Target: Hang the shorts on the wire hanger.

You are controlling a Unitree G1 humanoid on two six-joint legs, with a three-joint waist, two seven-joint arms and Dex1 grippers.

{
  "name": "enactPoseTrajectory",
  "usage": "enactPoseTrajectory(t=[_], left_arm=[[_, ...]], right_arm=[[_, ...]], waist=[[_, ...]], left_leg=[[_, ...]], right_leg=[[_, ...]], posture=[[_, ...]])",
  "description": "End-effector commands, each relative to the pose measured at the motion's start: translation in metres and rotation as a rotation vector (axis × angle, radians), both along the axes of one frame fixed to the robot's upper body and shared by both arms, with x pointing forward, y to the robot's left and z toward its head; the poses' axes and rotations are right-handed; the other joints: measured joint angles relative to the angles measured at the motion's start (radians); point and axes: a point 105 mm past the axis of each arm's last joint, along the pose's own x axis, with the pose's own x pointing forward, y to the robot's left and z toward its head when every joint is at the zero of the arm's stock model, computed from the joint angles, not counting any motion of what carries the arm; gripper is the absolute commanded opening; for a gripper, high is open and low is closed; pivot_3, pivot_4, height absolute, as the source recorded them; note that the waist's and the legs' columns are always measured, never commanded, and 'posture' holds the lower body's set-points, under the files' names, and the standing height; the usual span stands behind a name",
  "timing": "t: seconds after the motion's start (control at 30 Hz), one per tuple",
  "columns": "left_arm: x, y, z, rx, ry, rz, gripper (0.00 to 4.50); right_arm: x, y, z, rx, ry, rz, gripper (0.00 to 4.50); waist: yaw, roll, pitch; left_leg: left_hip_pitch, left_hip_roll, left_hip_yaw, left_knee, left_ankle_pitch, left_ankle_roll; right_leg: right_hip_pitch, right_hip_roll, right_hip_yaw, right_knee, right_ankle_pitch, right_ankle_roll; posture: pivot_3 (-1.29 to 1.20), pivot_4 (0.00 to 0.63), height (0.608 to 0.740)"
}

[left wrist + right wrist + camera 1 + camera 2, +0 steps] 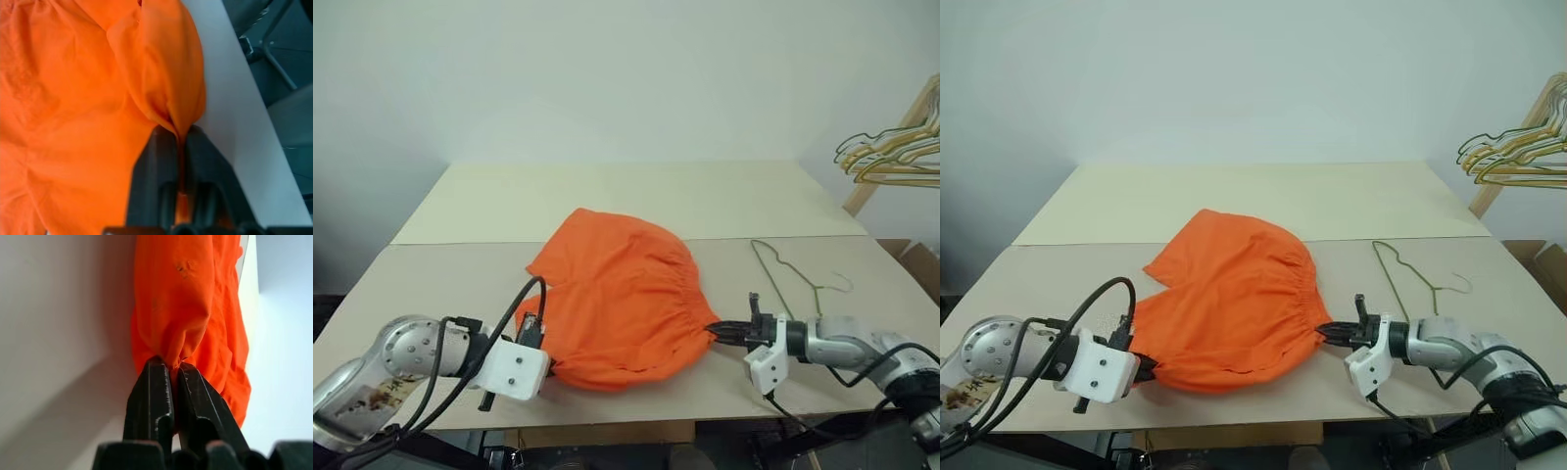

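Pale table (pixel 607 201) — orange shorts (pixel 617 294) and wire hanger (pixel 781 274) lie on it.

The bright orange fabric shorts (pixel 617 299) are lying spread on the pale tabletop, the gathered elastic waistband curving along the right side and the legs pointing away to the left. Two edges are bunching into pinched folds. The thin olive-green wire hanger (pixel 786 276) is lying flat just right of them, apart, its small hook pointing right.

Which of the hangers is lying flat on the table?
The single thin green wire hanger, just right of the shorts. The other hangers hang bunched on a wooden rack at the far right.
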Motion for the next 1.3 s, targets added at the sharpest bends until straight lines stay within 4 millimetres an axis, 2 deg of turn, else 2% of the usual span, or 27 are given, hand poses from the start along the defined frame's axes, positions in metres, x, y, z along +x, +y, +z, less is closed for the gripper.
enactPoseTrajectory(t=[0.03, 0.17, 0.3, 0.37, 0.47, 0.57, 0.63, 0.7, 0.8, 0.9, 0.97, 1.1, 1.23, 1.3], left_arm=[[-0.004, 0.001, 0.007, 0.008, -0.004, -0.038, 1.68], [-0.008, 0.01, 0.016, -0.004, 0.023, -0.033, 3.05], [-0.013, 0.022, 0.034, -0.047, 0.053, -0.007, 4.37], [-0.013, 0.027, 0.046, -0.09, 0.045, 0.012, 4.48], [0.0, 0.029, 0.068, -0.219, -0.041, 0.094, 4.48], [0.02, 0.018, 0.085, -0.398, -0.101, 0.195, 4.48], [0.031, 0.008, 0.093, -0.513, -0.114, 0.253, 4.48], [0.043, -0.007, 0.101, -0.647, -0.088, 0.316, 4.48], [0.05, -0.029, 0.108, -0.78, -0.005, 0.326, 4.48], [0.055, -0.046, 0.109, -0.818, 0.056, 0.297, 4.48], [0.059, -0.054, 0.11, -0.83, 0.059, 0.28, 4.48], [0.07, -0.064, 0.113, -0.874, 0.083, 0.281, 4.48], [0.069, -0.069, 0.11, -0.861, 0.094, 0.262, 4.48], [0.064, -0.069, 0.108, -0.844, 0.11, 0.244, 4.48]], right_arm=[[-0.006, 0.003, 0.021, 0.037, -0.034, 0.025, 1.62], [-0.019, 0.001, 0.025, 0.062, -0.005, 0.002, 3.08], [-0.031, -0.013, 0.032, 0.113, 0.033, -0.101, 4.47], [-0.033, -0.024, 0.039, 0.168, 0.062, -0.208, 4.5], [-0.027, -0.049, 0.053, 0.32, 0.14, -0.504, 4.5], [-0.016, -0.087, 0.06, 0.508, 0.233, -0.925, 4.5], [-0.016, -0.102, 0.06, 0.61, 0.306, -1.097, 4.5], [-0.016, -0.115, 0.056, 0.701, 0.399, -1.273, 4.5], [-0.01, -0.129, 0.048, 0.767, 0.467, -1.454, 4.5], [0.001, -0.15, 0.034, 0.712, 0.549, -1.696, 4.5], [0.007, -0.16, 0.029, 0.677, 0.598, -1.802, 4.5], [0.027, -0.167, 0.024, 0.679, 0.652, -1.895, 4.5], [0.034, -0.175, 0.014, 0.601, 0.673, -1.979, 4.5], [0.035, -0.172, 0.011, 0.567, 0.717, -1.972, 4.5]], waist=[[0.0, 0.0, 0.0], [0.0, 0.0, 0.0], [0.005, 0.0, 0.0], [0.013, 0.0, 0.0], [0.032, 0.001, 0.0], [0.052, -0.001, -0.001], [0.057, 0.0, -0.002], [0.063, 0.0, -0.002], [0.059, 0.0, -0.003], [0.044, 0.002, -0.003], [0.035, 0.003, -0.003], [0.025, 0.005, -0.003], [0.024, 0.005, -0.003], [0.025, 0.005, -0.003]], left_leg=[[0.0, 0.0, 0.0, 0.0, 0.0, 0.0], [0.0, 0.002, 0.002, 0.0, 0.0, 0.0], [0.001, 0.003, 0.003, 0.0, 0.0, 0.0], [0.001, 0.004, 0.003, 0.0, 0.0, 0.0], [0.001, 0.004, 0.003, 0.0, -0.001, 0.0], [0.002, 0.004, 0.003, 0.0, -0.001, 0.0], [0.003, 0.005, 0.002, 0.0, -0.001, 0.0], [0.002, 0.005, 0.002, 0.0, -0.003, -0.004], [0.0, 0.005, 0.002, 0.0, -0.003, -0.003], [-0.003, 0.004, 0.003, 0.0, -0.002, -0.003], [-0.003, 0.004, 0.003, 0.0, -0.002, -0.002], [-0.006, 0.004, 0.003, 0.0, -0.002, -0.002], [-0.008, 0.003, 0.003, 0.001, -0.002, -0.001], [-0.009, 0.003, 0.003, 0.001, -0.002, -0.002]], right_leg=[[0.0, 0.0, 0.0, 0.0, 0.0, 0.0], [0.0, 0.0, 0.0, -0.001, 0.0, -0.001], [0.001, 0.0, -0.001, -0.001, -0.001, -0.001], [0.001, 0.0, -0.001, -0.001, -0.001, -0.002], [0.002, 0.0, -0.002, -0.002, -0.001, -0.002], [0.003, 0.0, -0.001, -0.003, 0.0, -0.002], [0.004, 0.001, -0.001, -0.003, 0.0, -0.003], [0.004, 0.0, -0.001, -0.003, 0.001, -0.002], [0.002, 0.001, -0.002, -0.004, 0.002, -0.002], [-0.001, 0.002, 0.0, -0.004, 0.002, -0.003], [-0.002, 0.005, 0.001, -0.005, 0.002, -0.003], [-0.003, 0.009, 0.001, -0.006, 0.001, -0.004], [-0.005, 0.01, 0.002, -0.007, 0.002, -0.003], [-0.006, 0.01, 0.002, -0.008, 0.002, -0.003]], posture=[[-0.11, 0.0, 0.74], [-0.11, 0.0, 0.74], [-0.08, 0.0, 0.74], [-0.07, 0.0, 0.74], [-0.06, 0.0, 0.74], [-0.06, 0.0, 0.74], [-0.07, 0.0, 0.74], [-0.08, 0.0, 0.74], [-0.11, 0.0, 0.74], [-0.14, 0.0, 0.74], [-0.15, 0.0, 0.74], [-0.15, 0.0, 0.74], [-0.13, 0.0, 0.74], [-0.12, 0.0, 0.74]])
